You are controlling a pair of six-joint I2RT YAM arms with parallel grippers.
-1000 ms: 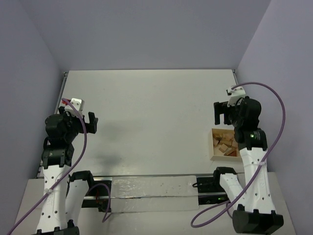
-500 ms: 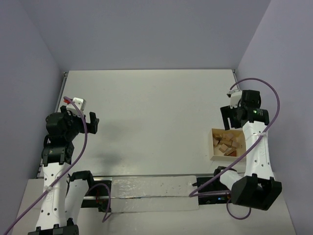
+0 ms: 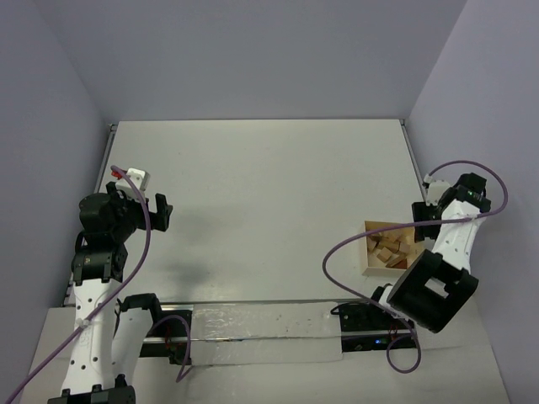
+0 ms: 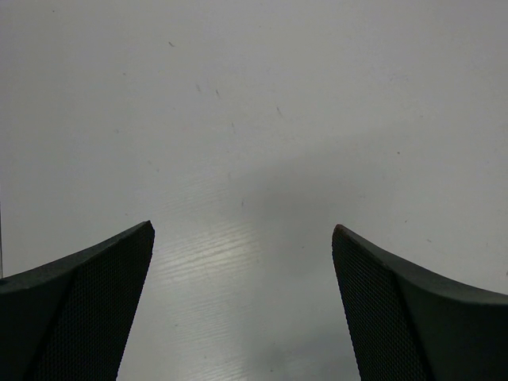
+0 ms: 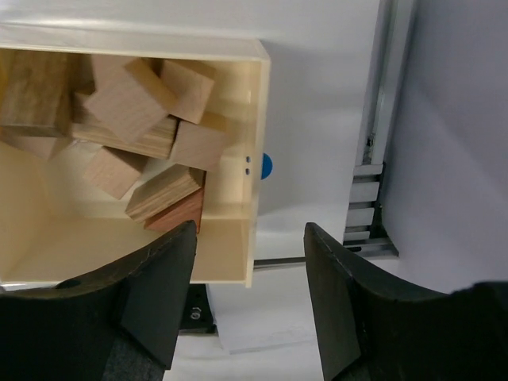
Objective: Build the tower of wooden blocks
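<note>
No stacking is showing yet, so the whole build is still waiting to be done. The wood blocks (image 5: pixel 131 103) are lying in a loose heap inside the pale tray (image 5: pixel 258 119) at the right side of the table (image 3: pixel 269 185), tan cubes and short bricks tilting over one another, with one reddish-brown piece (image 5: pixel 178 214) near the tray's corner. The right gripper (image 5: pixel 250 230) is hanging over that corner with fingers parted and grasping nothing, and the left gripper (image 4: pixel 243 228) is hanging spread wide over the table, also holding nothing.
</note>
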